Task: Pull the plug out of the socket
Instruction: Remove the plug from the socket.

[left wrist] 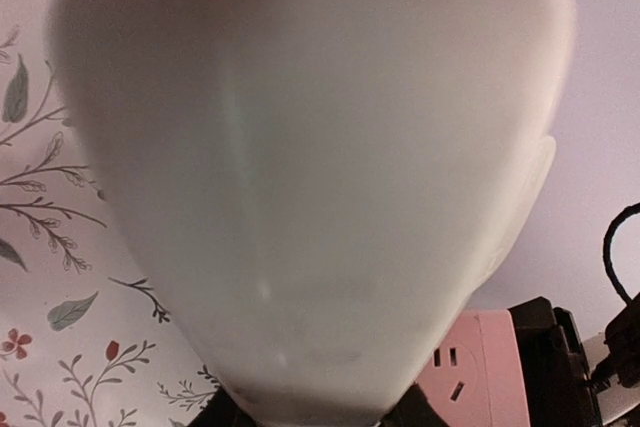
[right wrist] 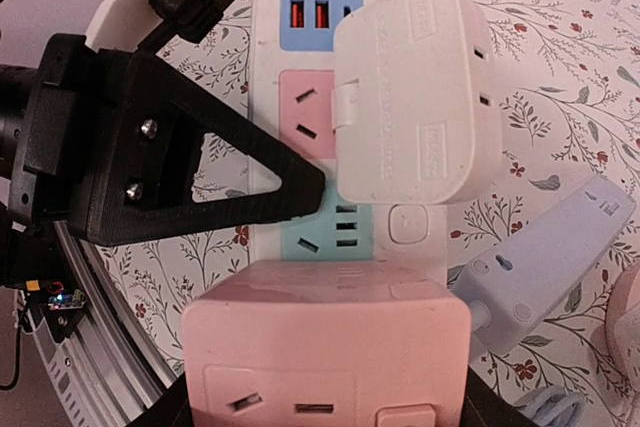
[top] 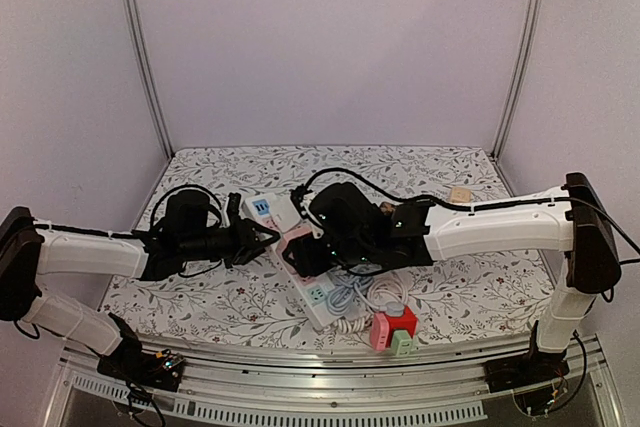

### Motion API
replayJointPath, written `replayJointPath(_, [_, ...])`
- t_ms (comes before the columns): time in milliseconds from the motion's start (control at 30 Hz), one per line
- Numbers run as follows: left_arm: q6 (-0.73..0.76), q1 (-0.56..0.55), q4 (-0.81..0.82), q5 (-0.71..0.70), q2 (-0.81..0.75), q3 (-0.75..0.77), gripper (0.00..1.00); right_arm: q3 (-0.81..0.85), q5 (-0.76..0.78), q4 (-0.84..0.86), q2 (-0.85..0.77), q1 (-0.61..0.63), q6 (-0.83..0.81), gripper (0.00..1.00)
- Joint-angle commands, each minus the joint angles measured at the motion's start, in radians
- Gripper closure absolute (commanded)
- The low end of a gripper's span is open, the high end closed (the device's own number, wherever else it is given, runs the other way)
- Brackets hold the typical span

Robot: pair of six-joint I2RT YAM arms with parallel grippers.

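Note:
A pink cube plug (top: 297,240) sits on the middle of a white power strip (top: 265,209) with blue, pink and teal sockets. In the right wrist view my right gripper (right wrist: 325,387) is shut on the pink cube (right wrist: 325,337), which covers the strip's (right wrist: 400,237) middle; I cannot tell whether its pins are still in. A white adapter (right wrist: 415,107) is plugged in further along. My left gripper (top: 262,237) clamps the strip from the left, its black finger (right wrist: 200,167) lying on it. The left wrist view is filled by the blurred white strip (left wrist: 310,167), with the pink cube (left wrist: 480,367) beyond.
A second pale blue-white strip (top: 320,297) with a coiled white cable (top: 352,297) lies in front of the grippers. A red and green cube (top: 393,330) stands at the front edge. A small tan object (top: 459,194) lies at the back right. Walls enclose the mat.

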Motion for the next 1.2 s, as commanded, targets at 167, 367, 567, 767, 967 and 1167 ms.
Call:
replayJointPath(167, [0.062,-0.015,0.018,-0.015,-0.037,-0.02,1.0,-0.083,-0.087,0.086,-0.092,-0.081,0.115,0.75])
replayJointPath(367, [0.074,-0.016,0.002,-0.017,-0.061,-0.022,0.99,-0.085,-0.089,0.088,-0.102,-0.082,0.111,0.75])
replayJointPath(567, [0.067,-0.016,-0.004,-0.022,-0.061,-0.018,0.99,-0.07,-0.053,0.062,-0.102,-0.062,0.08,0.75])
replayJointPath(767, [0.057,-0.016,-0.036,-0.037,-0.055,-0.011,1.0,-0.037,0.04,0.001,-0.095,-0.016,0.031,0.76])
replayJointPath(967, [0.045,-0.016,-0.079,-0.05,-0.051,-0.004,1.0,-0.013,0.099,-0.036,-0.092,0.012,0.014,0.76])
replayJointPath(1167, [0.049,-0.016,-0.107,-0.058,-0.051,-0.005,1.0,-0.02,0.101,-0.034,-0.094,0.01,0.029,0.76])
